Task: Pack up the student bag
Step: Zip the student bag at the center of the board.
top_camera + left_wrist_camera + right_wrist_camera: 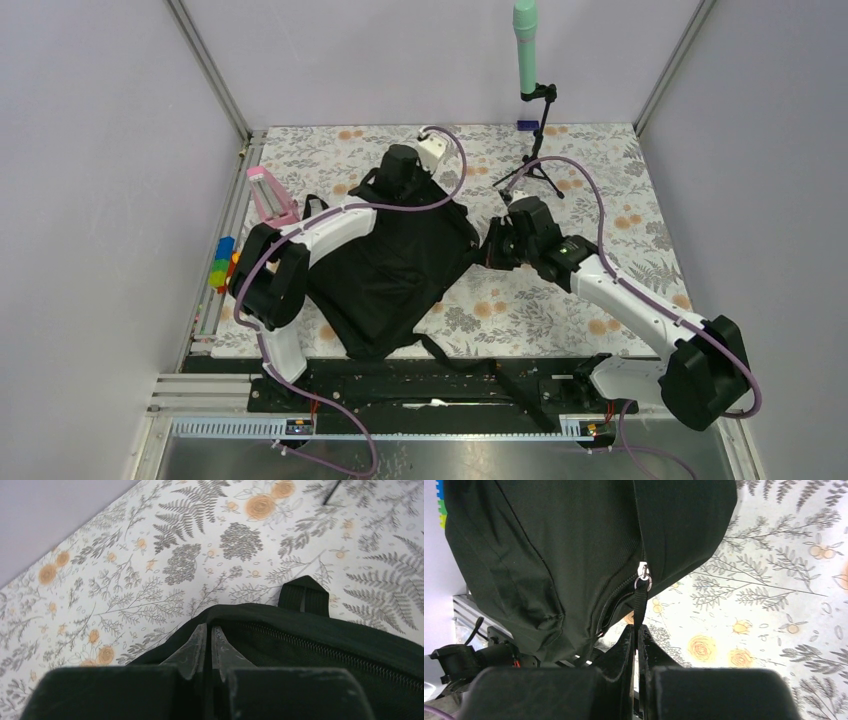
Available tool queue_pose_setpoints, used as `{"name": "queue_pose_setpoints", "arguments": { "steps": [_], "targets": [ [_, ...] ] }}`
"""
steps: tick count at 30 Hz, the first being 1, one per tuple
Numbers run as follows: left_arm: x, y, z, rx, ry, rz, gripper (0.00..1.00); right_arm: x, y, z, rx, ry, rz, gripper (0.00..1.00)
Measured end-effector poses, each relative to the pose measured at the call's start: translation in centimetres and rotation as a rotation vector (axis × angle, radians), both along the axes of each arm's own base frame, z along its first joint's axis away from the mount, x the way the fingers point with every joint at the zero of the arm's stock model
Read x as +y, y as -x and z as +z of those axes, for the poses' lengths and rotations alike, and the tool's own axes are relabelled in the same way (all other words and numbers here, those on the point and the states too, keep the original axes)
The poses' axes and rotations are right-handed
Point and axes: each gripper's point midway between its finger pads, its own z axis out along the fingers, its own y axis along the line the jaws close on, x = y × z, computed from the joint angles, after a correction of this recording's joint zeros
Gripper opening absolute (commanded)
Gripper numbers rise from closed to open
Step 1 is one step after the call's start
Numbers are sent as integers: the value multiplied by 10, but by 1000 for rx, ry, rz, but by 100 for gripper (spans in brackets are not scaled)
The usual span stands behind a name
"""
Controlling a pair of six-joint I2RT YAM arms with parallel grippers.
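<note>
A large black soft fabric student bag point(385, 270) lies spread on the left-centre of a floral-patterned counter point(560, 300), its rounded body toward the near edge and one corner drawn out to the right.

At that corner a small silver metal zip slider point(642, 575) sits on the seam, with a narrow black webbing pull tab point(640, 605) hanging from its ring. The right gripper point(635, 635) is clenched on this tab, its black fingertips pressed together around the webbing. The tab runs taut, so the arm looks set to work the zip along its track. Below the slider the seam seems to gape a little, though the dark fabric makes that hard to judge.

At the far rim of the bag, the left gripper point(210, 637) is pinched tight on the fabric edge, just beside a line of black zipper teeth point(320, 647) and near a short black webbing carry loop point(303, 594). This hold looks like an anchor, bracing the soft bag so it does not slide or bunch while the other arm pulls.

Off the bag's left side stand an upright pink plastic object point(268, 195) and a stack of small coloured blocks point(222, 265), probably waiting to be packed. A pale green microphone on a black tripod point(525, 40) stands at the far edge, well apart.
</note>
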Motion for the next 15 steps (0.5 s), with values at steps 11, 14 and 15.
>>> {"name": "queue_pose_setpoints", "arguments": {
  "steps": [11, 14, 15],
  "targets": [
    [47, -25, -1, 47, 121, 224, 0, 60, 1, 1, -20, -122, 45, 0],
    [55, -28, -3, 62, 143, 253, 0, 70, 0, -2, -23, -138, 36, 0],
    [57, -29, -3, 65, 150, 254, 0, 71, -2, -2, -28, -137, 28, 0]
  ]
}}
